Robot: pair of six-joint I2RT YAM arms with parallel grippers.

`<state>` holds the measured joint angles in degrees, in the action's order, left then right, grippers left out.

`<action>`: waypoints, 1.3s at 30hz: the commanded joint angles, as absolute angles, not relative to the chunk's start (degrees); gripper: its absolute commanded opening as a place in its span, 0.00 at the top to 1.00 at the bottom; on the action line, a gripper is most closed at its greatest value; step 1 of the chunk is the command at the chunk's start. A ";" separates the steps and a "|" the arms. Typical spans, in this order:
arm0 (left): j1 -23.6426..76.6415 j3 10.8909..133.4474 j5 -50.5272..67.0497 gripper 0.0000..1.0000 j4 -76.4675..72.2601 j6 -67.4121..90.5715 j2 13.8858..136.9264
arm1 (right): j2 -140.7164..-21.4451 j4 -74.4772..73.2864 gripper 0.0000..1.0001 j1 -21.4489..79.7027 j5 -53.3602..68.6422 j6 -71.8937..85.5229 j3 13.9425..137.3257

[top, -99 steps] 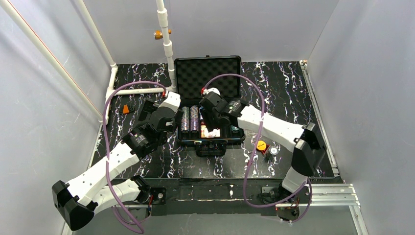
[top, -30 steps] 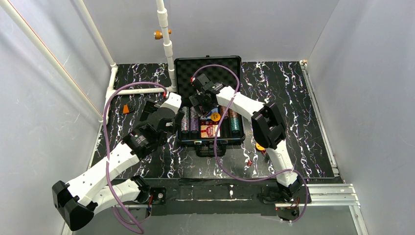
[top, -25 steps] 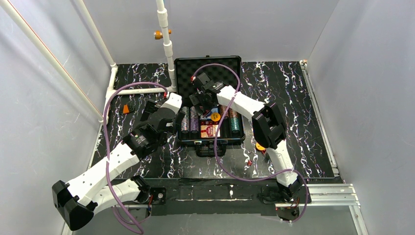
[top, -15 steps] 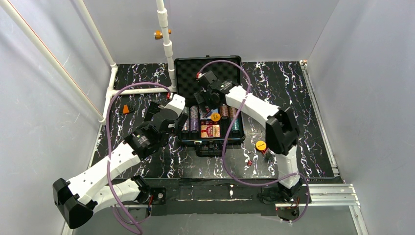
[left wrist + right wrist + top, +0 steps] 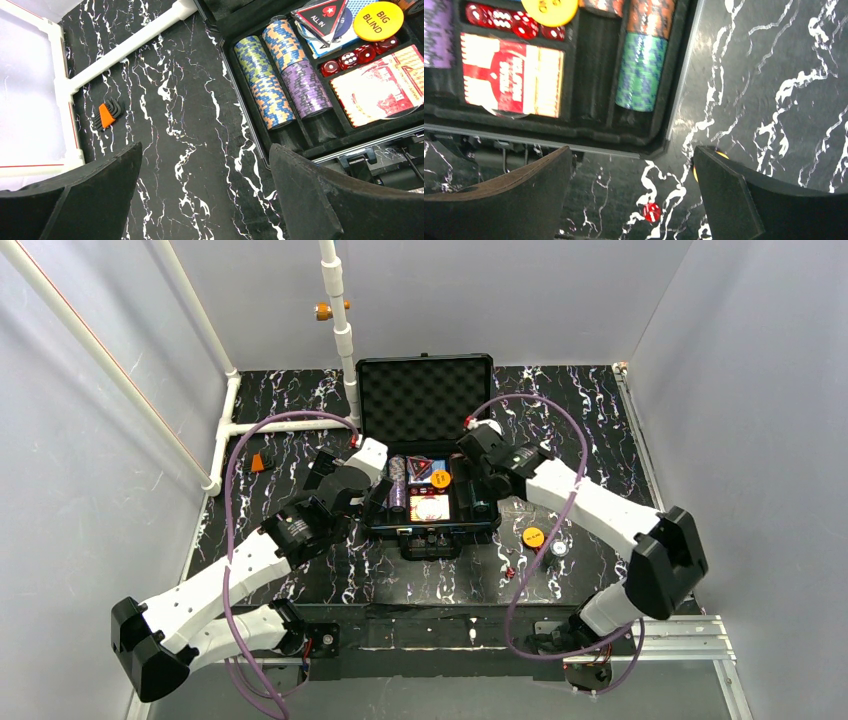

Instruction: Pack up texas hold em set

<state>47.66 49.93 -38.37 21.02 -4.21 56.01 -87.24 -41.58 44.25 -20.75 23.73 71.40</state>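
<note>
The black case lies open, its foam lid up at the back. Its tray holds chip rows, a red card deck, red dice and a yellow BIG BLIND disc. My left gripper is open and empty over bare table just left of the case. My right gripper is open and empty above the case's front right corner, near a green chip row. An orange disc, a clear disc and a red die lie on the table outside the case.
A small orange block with black keys lies at the far left. A white pipe frame runs along the table's left and back. The case handle sticks out toward me. Grey walls enclose the table.
My right arm has swung from over the case's back middle to its front right corner. My left gripper has edged closer to the case's left side. An orange disc now lies in the tray.
</note>
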 commanded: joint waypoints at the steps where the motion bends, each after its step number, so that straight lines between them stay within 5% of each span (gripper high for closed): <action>1: 47.97 49.53 -39.12 0.02 20.48 -3.44 54.90 | -81.30 -40.84 0.01 44.03 -23.97 27.63 68.97; 13: 48.29 49.04 -40.97 0.02 19.84 -4.17 55.22 | -73.90 -48.18 0.02 43.10 -28.52 43.46 61.01; 32: 48.30 48.78 -40.04 0.02 19.25 -4.85 56.10 | -73.30 -46.13 0.02 31.11 -18.36 33.31 51.33; 39: 48.94 49.67 -28.25 0.02 20.74 -2.20 54.62 | -70.93 -47.54 0.02 31.11 -17.60 32.95 52.83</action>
